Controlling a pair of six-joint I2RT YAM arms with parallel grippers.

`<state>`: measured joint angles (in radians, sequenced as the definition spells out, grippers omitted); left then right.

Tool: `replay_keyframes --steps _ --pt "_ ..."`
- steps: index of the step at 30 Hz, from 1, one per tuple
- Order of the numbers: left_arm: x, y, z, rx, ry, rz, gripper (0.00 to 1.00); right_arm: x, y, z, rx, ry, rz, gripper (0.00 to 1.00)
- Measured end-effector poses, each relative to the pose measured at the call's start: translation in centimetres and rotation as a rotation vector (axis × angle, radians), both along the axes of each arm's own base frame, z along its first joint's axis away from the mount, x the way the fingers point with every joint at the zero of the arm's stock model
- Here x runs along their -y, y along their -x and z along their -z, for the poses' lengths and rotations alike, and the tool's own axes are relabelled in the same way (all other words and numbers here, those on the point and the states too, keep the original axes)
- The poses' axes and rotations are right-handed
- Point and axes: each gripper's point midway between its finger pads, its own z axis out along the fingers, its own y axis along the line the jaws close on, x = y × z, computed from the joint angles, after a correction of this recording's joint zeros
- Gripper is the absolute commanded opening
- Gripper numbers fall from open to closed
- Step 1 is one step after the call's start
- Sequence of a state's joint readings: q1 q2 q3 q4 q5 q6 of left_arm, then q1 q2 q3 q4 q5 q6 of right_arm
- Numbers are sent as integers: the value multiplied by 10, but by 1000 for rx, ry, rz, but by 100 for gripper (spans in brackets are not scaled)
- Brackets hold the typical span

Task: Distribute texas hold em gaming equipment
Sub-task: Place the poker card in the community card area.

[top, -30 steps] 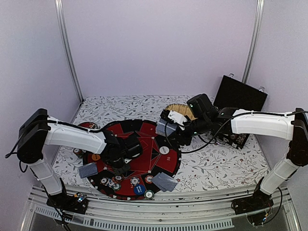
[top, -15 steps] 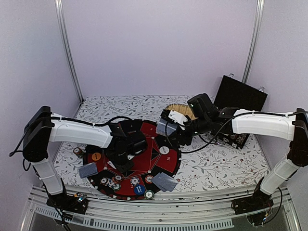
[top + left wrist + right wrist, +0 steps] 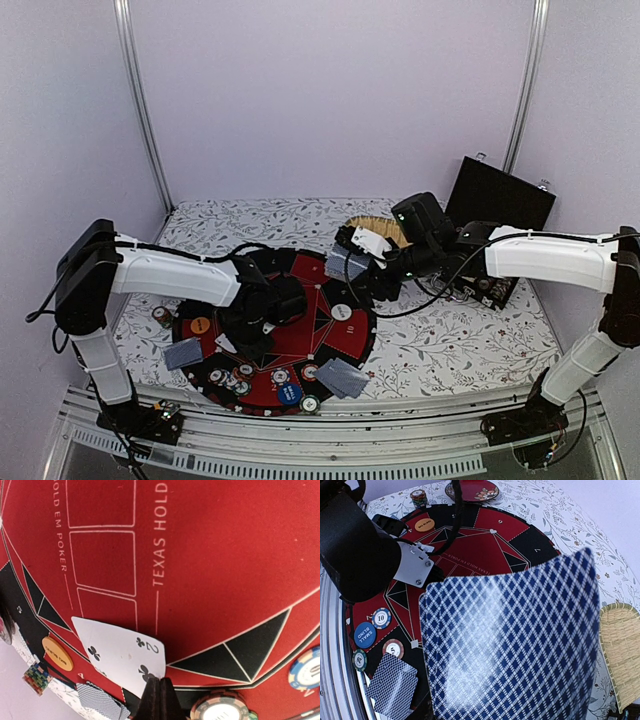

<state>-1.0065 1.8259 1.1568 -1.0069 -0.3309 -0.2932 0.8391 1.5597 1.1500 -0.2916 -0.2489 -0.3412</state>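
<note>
Top external view shows a round red and black poker mat [image 3: 310, 272] on the flowered counter [image 3: 450, 345], close to the near edge and left of the middle. The left pincer [image 3: 240, 340] is low over the left part of the mat. In the left wrist view its two fingers [image 3: 150, 702] are pressed fully together. Their tips meet the edge of a two of clubs [image 3: 117, 650], face up, which they seem to pinch. The rest of this card lies over the red field, beside the printed boxes. An orange chip [image 3: 57, 653] sits on a red part of the rim just beside the card. A small stack of chips [image 3: 37, 677] stands off the mat, towards the left edge of the counter.

The right pincer [image 3: 352, 270] is over the far rim of the mat. It is partly closed on a pack of cards [image 3: 510, 645] with blue diamond backs. The pack stands upright before the right wrist camera and hides the fingers. On the near rim of the mat lie a blue chip [image 3: 364, 634], a chip marked 10 [image 3: 381, 617] and a chip marked 5 [image 3: 393, 648], with face-down cards [image 3: 394, 687] next to them. A straw tray [image 3: 372, 224] is just behind the right pincer, towards the far edge. A red dish [image 3: 472, 489] is beside the mat, near the left edge. A black case [image 3: 497, 200] stands with its lid raised near the far right corner.
</note>
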Motion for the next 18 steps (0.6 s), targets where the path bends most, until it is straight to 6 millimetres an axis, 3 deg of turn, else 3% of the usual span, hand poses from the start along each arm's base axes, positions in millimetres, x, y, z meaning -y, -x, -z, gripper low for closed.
replay_keyframes --steps 2,6,9,16,18 --pt "0 0 0 -1 -1 2 4 0 0 0 0 0 0 44" --pt "1 1 1 -13 0 12 27 0 0 0 1 0 0 44" --pt "4 3 0 -29 12 5 38 0 0 0 1 -1 0 44" --pt "10 7 -8 -54 34 -1 40 0 0 0 1 0 0 44" --pt "12 6 -15 -46 52 2 45 0 0 0 1 0 0 44"
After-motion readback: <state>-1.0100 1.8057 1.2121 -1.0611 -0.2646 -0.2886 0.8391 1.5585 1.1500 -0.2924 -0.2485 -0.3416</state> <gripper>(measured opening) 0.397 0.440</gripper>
